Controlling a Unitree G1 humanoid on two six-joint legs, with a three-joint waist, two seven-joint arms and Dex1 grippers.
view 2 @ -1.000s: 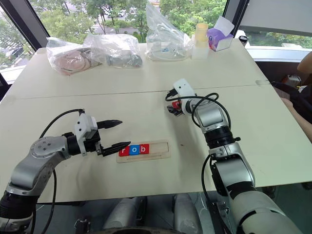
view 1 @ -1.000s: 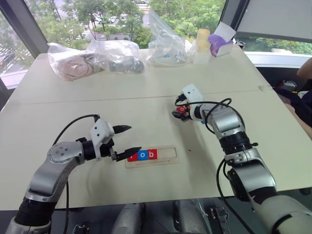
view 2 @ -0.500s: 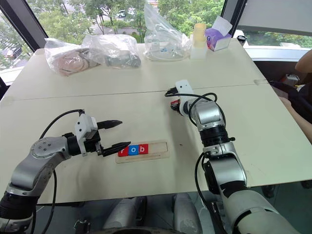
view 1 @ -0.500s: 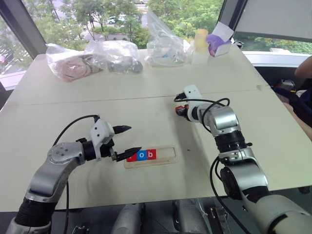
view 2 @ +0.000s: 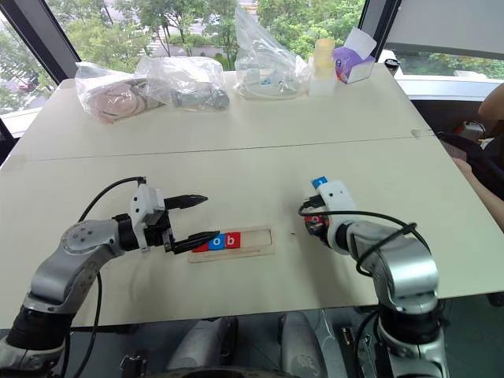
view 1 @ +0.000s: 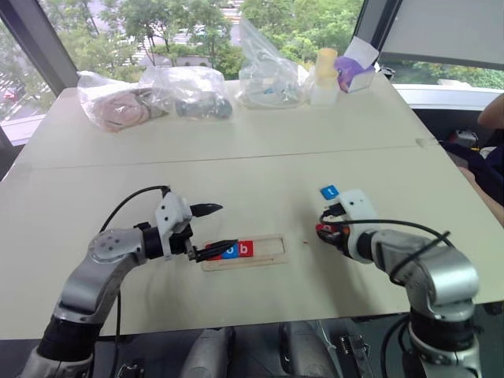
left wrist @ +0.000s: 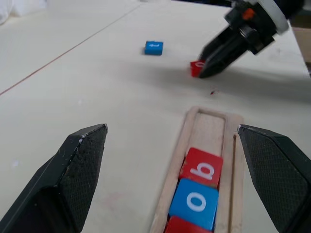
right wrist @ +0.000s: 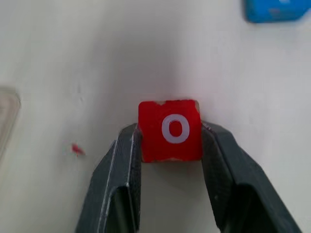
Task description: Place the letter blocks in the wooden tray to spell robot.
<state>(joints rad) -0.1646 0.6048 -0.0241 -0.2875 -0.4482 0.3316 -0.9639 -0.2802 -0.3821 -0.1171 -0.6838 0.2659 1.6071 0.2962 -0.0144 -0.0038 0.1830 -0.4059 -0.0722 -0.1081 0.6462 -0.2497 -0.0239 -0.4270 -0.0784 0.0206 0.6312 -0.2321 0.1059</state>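
Note:
The wooden tray (view 1: 272, 247) lies near the front of the table. It holds a red block half hidden under my left finger, a blue o (view 1: 229, 251) and a red b (view 1: 245, 249); its right part is bare. My left gripper (view 1: 223, 227) hangs open over the tray's left end. Right of the tray, my right gripper (view 1: 323, 231) is shut on a red o block (right wrist: 170, 130), low over the table. A blue block (view 1: 329, 191) lies loose just beyond that gripper.
Clear plastic bags (view 1: 157, 93) with parts, a pale bottle (view 1: 327, 72) and a purple box (view 1: 356, 71) line the table's far side. A person's arm (view 1: 494, 110) shows at the right edge. A tiny red speck (view 1: 306, 243) lies by the tray's right end.
My right gripper shut on the red o block and drew it back from mid-table to a spot right of the tray. The blue block now lies uncovered there. The left gripper shifted slightly to the right.

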